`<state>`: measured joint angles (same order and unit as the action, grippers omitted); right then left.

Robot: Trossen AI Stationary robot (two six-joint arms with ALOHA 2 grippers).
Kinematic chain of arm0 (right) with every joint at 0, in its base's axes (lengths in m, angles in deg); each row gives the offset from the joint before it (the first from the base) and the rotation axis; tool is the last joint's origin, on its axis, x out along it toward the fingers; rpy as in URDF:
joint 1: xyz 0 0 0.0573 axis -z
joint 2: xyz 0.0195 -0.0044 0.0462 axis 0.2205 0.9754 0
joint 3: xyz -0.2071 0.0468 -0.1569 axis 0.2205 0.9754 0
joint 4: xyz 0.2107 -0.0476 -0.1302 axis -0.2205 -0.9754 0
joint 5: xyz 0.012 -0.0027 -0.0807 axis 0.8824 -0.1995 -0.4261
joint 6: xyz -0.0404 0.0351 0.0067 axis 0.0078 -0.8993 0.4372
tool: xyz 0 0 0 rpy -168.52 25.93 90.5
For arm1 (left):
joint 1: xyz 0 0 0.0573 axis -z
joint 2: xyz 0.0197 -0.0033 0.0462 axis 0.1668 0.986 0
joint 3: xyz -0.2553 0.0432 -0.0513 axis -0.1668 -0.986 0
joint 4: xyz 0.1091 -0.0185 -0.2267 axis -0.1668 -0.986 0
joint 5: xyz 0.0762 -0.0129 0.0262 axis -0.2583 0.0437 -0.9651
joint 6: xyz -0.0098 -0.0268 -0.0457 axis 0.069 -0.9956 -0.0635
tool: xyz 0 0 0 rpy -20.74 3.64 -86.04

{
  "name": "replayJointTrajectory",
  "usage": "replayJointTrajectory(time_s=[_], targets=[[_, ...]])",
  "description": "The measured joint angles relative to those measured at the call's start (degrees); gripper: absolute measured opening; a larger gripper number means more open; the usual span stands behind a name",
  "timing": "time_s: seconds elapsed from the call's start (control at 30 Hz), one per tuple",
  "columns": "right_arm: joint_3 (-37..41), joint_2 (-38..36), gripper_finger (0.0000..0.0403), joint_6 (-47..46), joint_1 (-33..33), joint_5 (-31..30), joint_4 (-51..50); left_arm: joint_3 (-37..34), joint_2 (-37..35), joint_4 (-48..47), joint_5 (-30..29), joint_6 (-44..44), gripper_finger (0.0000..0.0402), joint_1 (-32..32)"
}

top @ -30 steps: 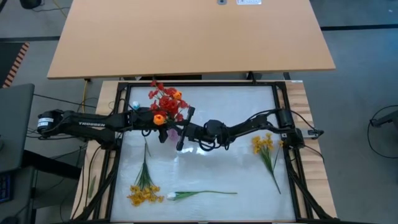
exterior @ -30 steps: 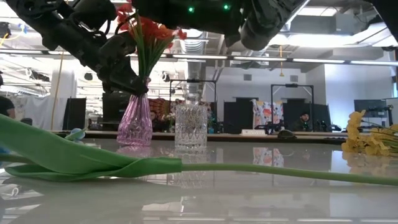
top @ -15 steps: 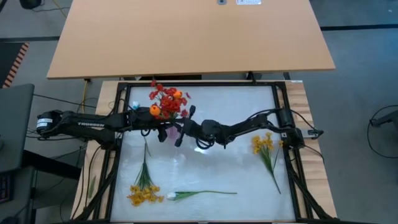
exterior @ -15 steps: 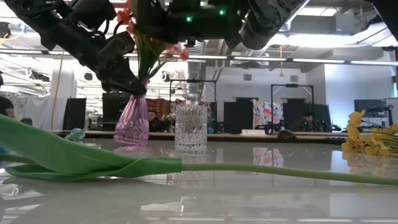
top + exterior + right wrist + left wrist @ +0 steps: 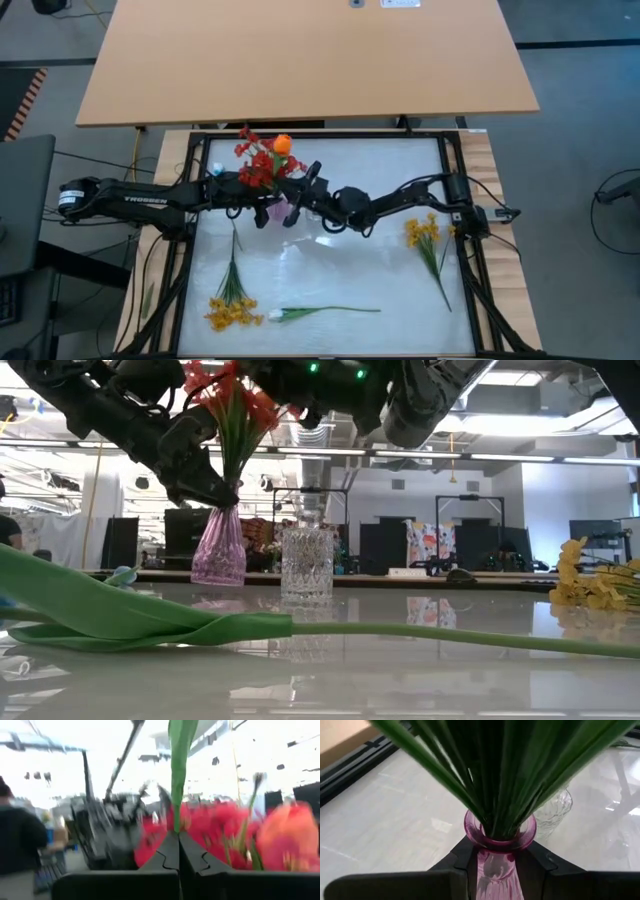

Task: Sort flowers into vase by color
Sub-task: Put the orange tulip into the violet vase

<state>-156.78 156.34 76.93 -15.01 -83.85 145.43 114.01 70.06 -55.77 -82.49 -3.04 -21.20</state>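
Note:
A pink glass vase (image 5: pixel 218 550) stands upright at the table's far left, full of green stems, with red sprays (image 5: pixel 262 165) and an orange tulip bud (image 5: pixel 282 145) above it. My left gripper (image 5: pixel 500 865) is closed on its neck. My right gripper (image 5: pixel 306 182) is just right of the bouquet, shut on a green stem (image 5: pixel 176 795). A yellow bunch (image 5: pixel 232 310) and the white tulip (image 5: pixel 320 313) lie flat near the front edge. Another yellow bunch (image 5: pixel 423 232) lies at the right. My left gripper pinches the pink vase's narrow neck (image 5: pixel 496 870) between its two fingers (image 5: pixel 462 862), just under the flared rim. It comes from the table's left, slanting a little downward. The vase stays upright. My right gripper pinches a green stem (image 5: pixel 175 822) between its shut fingertips (image 5: pixel 167 851), coming from the table's right and tilted upward. The stem rises straight out of the fingers; which flower it belongs to I cannot tell.
A clear cut-glass vase (image 5: pixel 306 565) stands just right of the pink one, under my right arm. A black frame (image 5: pixel 190 240) borders the glossy white table. A wooden table (image 5: pixel 310 60) lies beyond the far edge.
My right gripper has rolled about its own line, tipped upward and edged toward the far edge, staying shut. The orange tulip bud has swung from beside the vase mouth up to the bouquet's far side. The red sprays have shifted with it. The pink vase tilted briefly and stands upright again.

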Motion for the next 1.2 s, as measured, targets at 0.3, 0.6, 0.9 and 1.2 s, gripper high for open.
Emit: replayJointTrajectory(time_s=[0.3,0.6,0.9,1.2], targets=[[0.6,0.6,0.0016,-1.7,-0.4,0.3,-3.1,0.0,0.0,0.0,-0.5,-0.1,0.0079,0.0],[-0.7,-1.4,0.0016,21.7,-3.5,0.3,-5.5,0.0,0.0,-0.6,2.6,-2.3,0.0079,0.0],[-1.5,-8.3,0.0016,22.5,-4.1,-1.4,-17.6,0.0,-0.3,0.8,1.1,0.5,0.0089,0.0],[-1.5,-17.8,0.0016,21.6,-4.8,-1.4,-33.7,-3.1,2.1,14.5,-4.4,6.8,0.0092,-2.1]])
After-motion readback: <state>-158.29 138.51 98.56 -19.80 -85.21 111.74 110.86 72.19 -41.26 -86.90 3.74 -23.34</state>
